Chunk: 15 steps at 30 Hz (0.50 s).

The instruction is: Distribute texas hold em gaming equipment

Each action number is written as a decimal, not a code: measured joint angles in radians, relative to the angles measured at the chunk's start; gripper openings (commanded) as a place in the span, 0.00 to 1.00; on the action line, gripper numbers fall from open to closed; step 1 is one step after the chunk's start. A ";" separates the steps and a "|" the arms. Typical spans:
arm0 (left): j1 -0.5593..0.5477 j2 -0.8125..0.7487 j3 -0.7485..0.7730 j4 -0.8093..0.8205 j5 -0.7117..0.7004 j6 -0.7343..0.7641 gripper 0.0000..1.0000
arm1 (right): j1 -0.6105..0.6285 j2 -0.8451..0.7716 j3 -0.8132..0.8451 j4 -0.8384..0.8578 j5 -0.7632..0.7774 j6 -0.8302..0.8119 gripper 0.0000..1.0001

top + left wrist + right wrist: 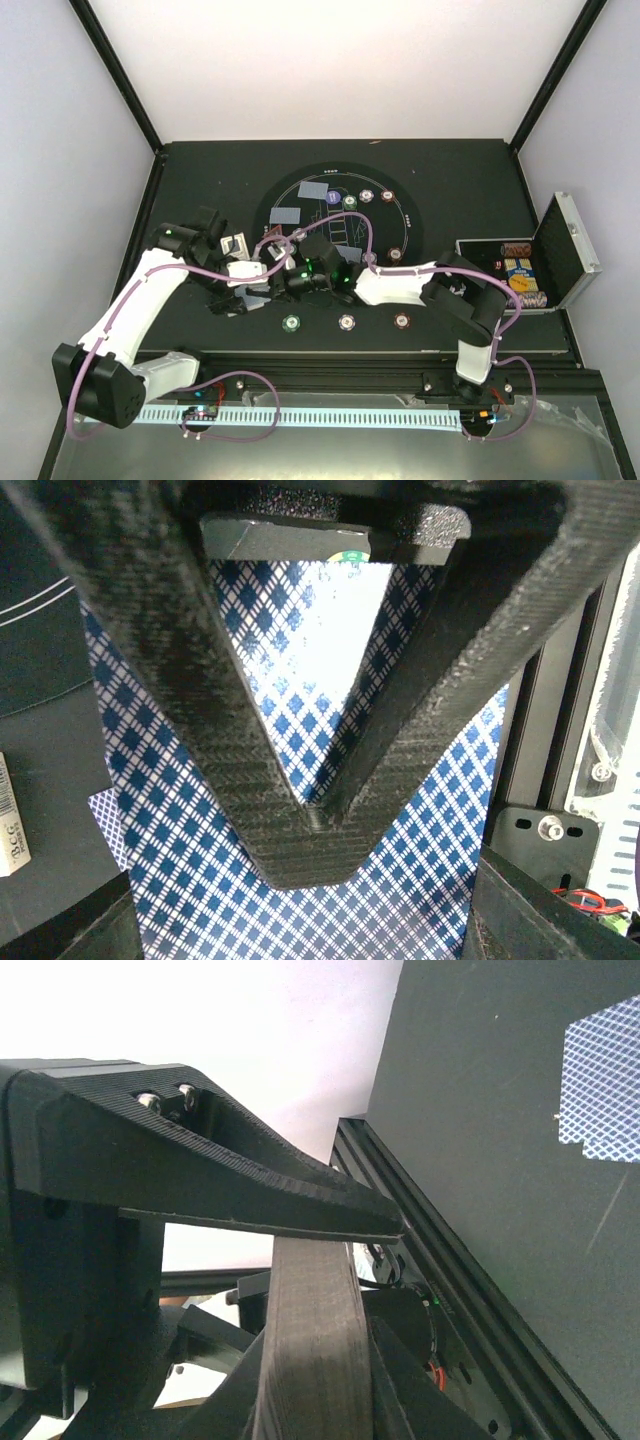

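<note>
Blue-diamond-backed playing cards point(400, 880) are held in a deck in my left gripper point(315, 820). Its fingers are apart around them, pointing down. In the top view the left gripper point(238, 297) is at the round mat's near-left edge, holding those cards point(254, 301). My right gripper point(283, 280) is close beside it and turned on its side. Its fingers point(345, 1235) are closed on the deck too. A green chip point(291, 322), a white chip point(346, 322) and a red chip point(401, 321) sit in a row near the front.
The round mat point(300, 235) carries face-down cards point(313, 190) and more chips point(386, 196). The open silver-edged case point(565, 245) with chips stands at the right. A small white box point(237, 244) sits by the left arm. Another card point(600, 1080) shows in the right wrist view.
</note>
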 measured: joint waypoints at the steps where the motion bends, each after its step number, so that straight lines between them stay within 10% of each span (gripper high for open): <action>1: 0.000 -0.002 -0.004 0.001 0.001 0.001 0.02 | 0.002 0.000 -0.004 0.003 0.002 0.001 0.20; 15: 0.000 -0.114 -0.082 0.061 0.050 0.047 0.13 | 0.037 -0.063 -0.055 -0.008 0.081 -0.004 0.01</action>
